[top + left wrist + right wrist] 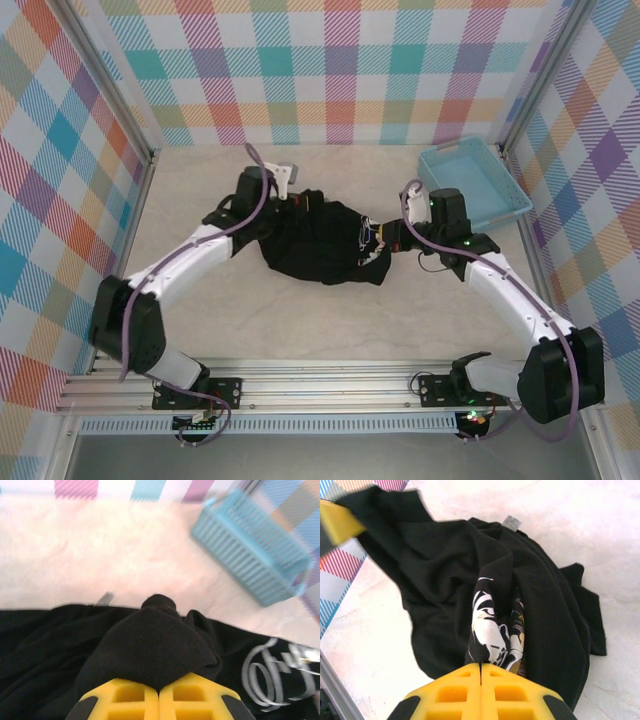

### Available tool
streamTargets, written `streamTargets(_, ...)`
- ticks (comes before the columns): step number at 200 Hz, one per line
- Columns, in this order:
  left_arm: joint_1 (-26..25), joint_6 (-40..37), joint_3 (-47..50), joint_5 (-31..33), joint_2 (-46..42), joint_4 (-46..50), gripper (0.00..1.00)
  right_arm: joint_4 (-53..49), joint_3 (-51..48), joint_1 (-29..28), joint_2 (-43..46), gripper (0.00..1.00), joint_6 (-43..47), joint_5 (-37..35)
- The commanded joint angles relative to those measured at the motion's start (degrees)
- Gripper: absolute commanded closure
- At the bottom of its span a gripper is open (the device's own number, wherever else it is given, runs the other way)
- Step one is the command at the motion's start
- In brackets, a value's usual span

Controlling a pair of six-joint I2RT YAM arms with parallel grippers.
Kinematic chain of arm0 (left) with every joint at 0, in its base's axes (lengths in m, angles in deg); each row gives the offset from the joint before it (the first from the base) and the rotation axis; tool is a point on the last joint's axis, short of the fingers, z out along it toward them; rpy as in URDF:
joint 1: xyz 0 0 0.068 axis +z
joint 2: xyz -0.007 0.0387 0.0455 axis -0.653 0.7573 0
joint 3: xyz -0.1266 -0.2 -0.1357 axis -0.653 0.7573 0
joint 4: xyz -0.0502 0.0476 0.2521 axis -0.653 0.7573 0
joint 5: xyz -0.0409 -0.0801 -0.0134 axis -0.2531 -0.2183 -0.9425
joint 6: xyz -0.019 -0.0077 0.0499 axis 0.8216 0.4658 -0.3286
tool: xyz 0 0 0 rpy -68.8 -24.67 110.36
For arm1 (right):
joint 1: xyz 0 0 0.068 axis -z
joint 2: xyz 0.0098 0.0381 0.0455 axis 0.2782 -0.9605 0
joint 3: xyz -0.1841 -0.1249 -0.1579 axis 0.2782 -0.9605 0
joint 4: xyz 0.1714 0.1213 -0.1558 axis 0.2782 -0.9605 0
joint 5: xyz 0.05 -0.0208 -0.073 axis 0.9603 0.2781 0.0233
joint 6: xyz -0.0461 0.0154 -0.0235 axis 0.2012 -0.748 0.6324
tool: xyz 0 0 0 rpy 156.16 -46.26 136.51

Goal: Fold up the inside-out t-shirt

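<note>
Pale marbled tabletop, plaid walls. One black t-shirt bunched mid-table, its print mostly buried in folds. Two grippers: left gripper clamped on a cloth ridge, right gripper clamped on the printed fold. One blue basket, far right corner.

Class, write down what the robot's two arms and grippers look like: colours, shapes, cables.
The left arm and right arm have white shells, black joints and a purple cable alongside. The left gripper and right gripper have yellow blocky fingers with rectangular cut-outs.
</note>
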Motion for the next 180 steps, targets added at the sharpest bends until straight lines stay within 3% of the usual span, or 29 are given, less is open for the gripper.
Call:
streamTargets(1,0.6,1.8,-1.8,-6.1,-7.7,-3.8,1.00,-1.5,3.0,-0.1,1.2,1.00,0.4,-3.7)
streamTargets(40,3.6,9.5,-2.3,-4.5,-17.1,-3.6,1.00,-6.5,7.3,0.2,-0.1,1.00,-1.2,-15.9)
streamTargets(72,10.1,22.7,-2.2,-6.1,-19.9,-1.5,1.00,-10.7,9.8,0.5,-3.3,1.00,-1.0,-26.5)
streamTargets(93,12.9,24.6,-1.9,-7.2,-21.2,0.1,1.00,-12.4,10.7,1.1,-6.0,1.00,-0.2,-32.1)
streamTargets(110,13.0,22.1,-3.0,-7.6,-21.2,3.6,1.00,-12.0,11.5,1.2,-7.7,1.00,0.0,-32.6)
streamTargets(123,12.6,20.7,-3.3,-10.3,-20.2,4.2,1.00,-9.9,11.6,1.1,-8.5,1.00,0.3,-26.5)
streamTargets(144,10.0,18.7,-3.5,-13.1,-17.7,5.3,1.00,-7.8,12.2,-0.8,-10.0,0.84,2.9,-17.2)
streamTargets(180,6.5,18.9,-3.9,-15.2,-15.5,4.7,1.00,-4.7,10.7,-10.3,-6.1,0.56,13.4,-27.2)
